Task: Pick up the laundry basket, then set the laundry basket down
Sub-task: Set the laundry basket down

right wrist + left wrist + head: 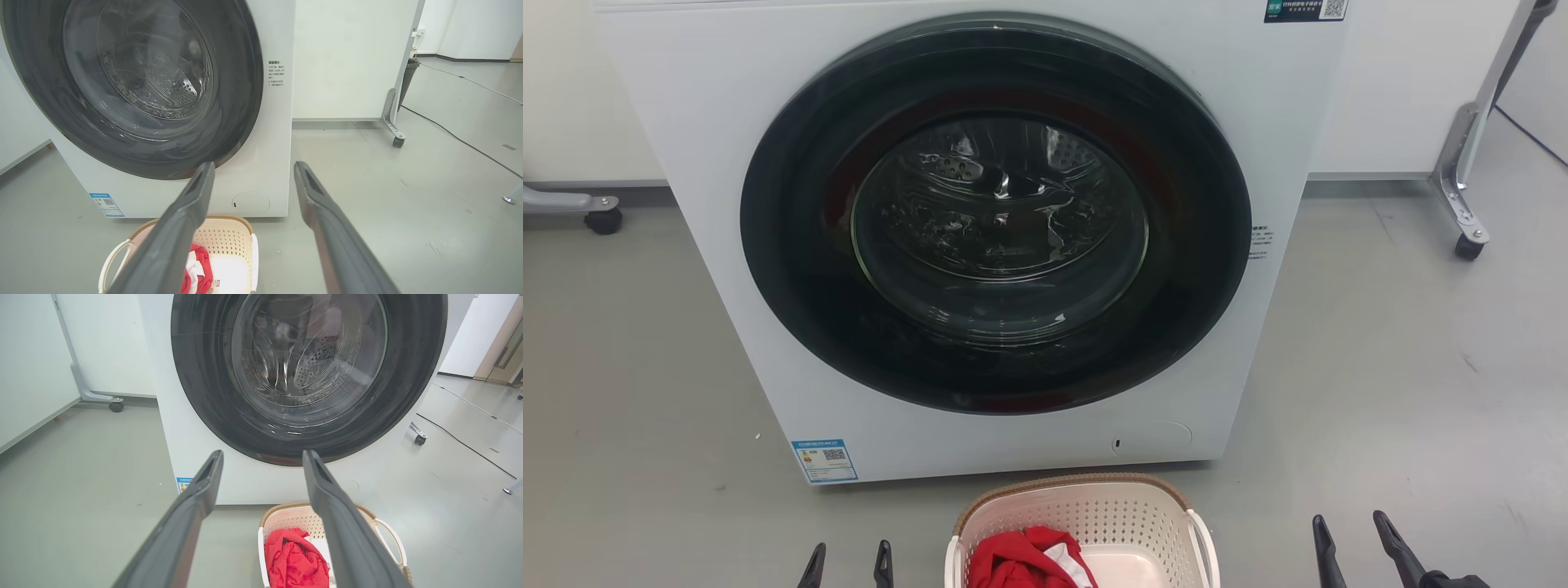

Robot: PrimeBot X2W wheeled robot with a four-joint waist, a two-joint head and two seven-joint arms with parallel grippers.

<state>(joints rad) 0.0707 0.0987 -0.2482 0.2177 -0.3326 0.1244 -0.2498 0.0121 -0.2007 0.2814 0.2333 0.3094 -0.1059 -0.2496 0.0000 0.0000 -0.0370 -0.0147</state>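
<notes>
Both pincers sit at the near edge of the head view. The left pincer [849, 562] and the right pincer [1352, 539] each have their two dark fingers spread, with nothing between them. Each wrist view confirms this: the gap is open on the left pincer [262, 457] and on the right pincer [254, 167].

**Position of the task item.** The laundry basket [1094, 510] stands upright on the grey floor [1380, 392], just in front of the front-loading washing machine [711, 122], whose round door [996, 212] is shut. The basket lies between the two pincers and is clear of both. A red garment [1021, 563] lies inside it, with a white cloth [195, 269] beside it.

**Step in hand.** A basket on the floor with both pincers free fits two stages: the approach before the lift, or the release after it is set down. The pictures do not settle which, so no next move can be prescribed. One white handle [392, 539] faces the right pincer's side, and the other [108, 261] faces the left pincer's side.

**Limits of view.**
- The bottom edge of every view cuts off the near half of the basket.
- In each wrist view a finger crosses part of the rim.
- A small label [216, 281] on the basket floor is too small to read.
- Reflections on the door glass probably hide the drum's contents.
</notes>
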